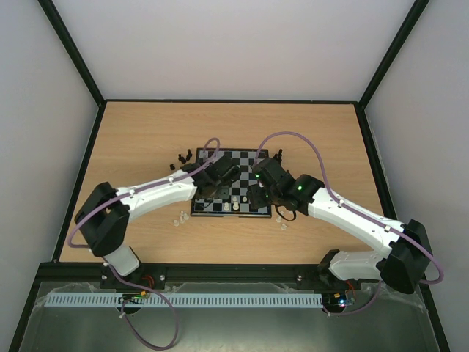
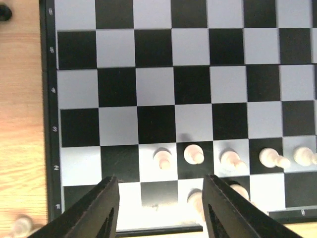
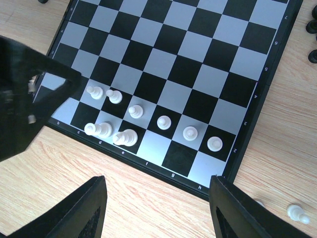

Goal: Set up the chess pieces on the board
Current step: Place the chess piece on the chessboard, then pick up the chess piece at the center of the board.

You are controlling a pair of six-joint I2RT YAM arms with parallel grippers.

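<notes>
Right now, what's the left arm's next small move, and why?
Probably lift the left end effector straight up. Its fingers are open and straddle first-rank squares of the board. A white piece stands free close beside one finger, and the pawn row is just beyond. Any sideways move lower down would risk toppling them.

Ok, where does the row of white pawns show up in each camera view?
Top external: the white pawns sit at the chessboard's near edge, tiny.
Left wrist: a row across the lower right.
Right wrist: a diagonal line, lower centre.
Shared landmark: the chessboard's black rim.
</notes>
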